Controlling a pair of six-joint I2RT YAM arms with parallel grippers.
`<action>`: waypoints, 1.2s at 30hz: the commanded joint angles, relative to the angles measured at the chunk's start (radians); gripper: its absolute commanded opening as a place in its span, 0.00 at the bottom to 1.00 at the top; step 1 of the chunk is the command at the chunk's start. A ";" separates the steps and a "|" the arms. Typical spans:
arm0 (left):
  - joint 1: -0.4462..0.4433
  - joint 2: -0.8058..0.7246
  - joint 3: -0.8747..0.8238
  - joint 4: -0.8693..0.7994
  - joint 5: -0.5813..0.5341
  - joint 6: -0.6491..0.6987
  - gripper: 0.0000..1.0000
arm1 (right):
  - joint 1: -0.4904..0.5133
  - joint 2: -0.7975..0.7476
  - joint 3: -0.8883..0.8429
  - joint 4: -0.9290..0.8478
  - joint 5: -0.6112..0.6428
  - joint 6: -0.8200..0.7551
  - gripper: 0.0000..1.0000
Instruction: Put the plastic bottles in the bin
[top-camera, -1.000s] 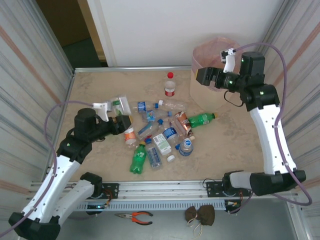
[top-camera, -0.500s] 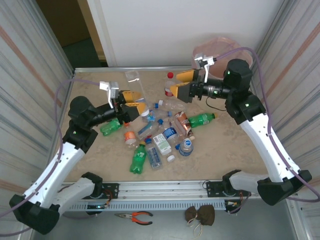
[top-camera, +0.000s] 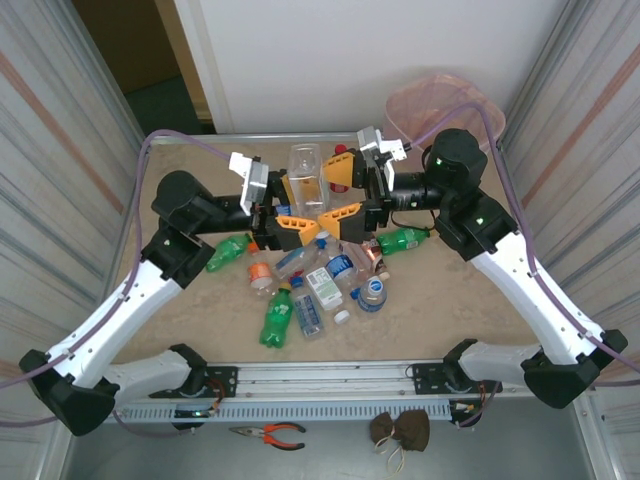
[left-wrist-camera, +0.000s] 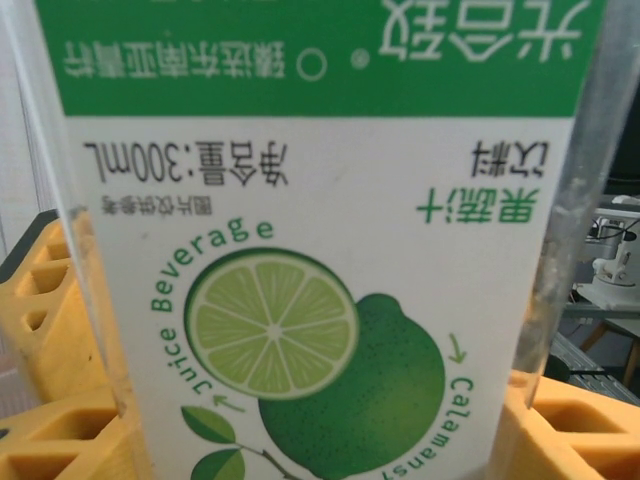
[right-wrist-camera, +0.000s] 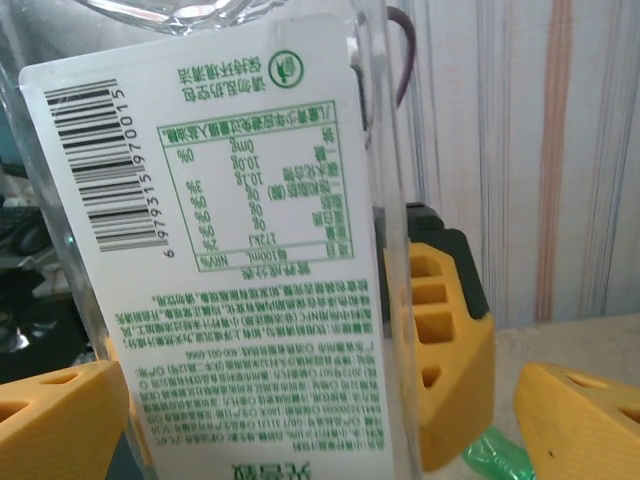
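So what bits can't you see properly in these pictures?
Inside the bin: top view, its wall and the right arm hide it.
Whether the bottle has a cap: wrist views crop its ends; top view, too small.
Whether the right gripper squeezes it: right wrist view, the label covers the contact.
Back of the pile: top view, the left gripper and right gripper cover it.

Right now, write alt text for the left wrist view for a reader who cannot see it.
A clear juice bottle, close up: its green and white label shows a whole and a halved lime, the words Juice Beverage, and upside-down Chinese print. Yellow fingers flank it at both lower corners.
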 joint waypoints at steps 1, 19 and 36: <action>-0.007 0.001 0.041 -0.013 0.008 0.054 0.48 | 0.022 -0.009 0.040 0.021 -0.023 -0.029 0.92; -0.015 0.006 0.047 -0.030 -0.025 0.071 0.48 | 0.058 -0.003 0.079 0.016 0.007 -0.032 0.82; -0.025 0.023 0.057 -0.058 -0.041 0.087 0.49 | 0.072 0.005 0.093 0.003 0.029 -0.046 0.91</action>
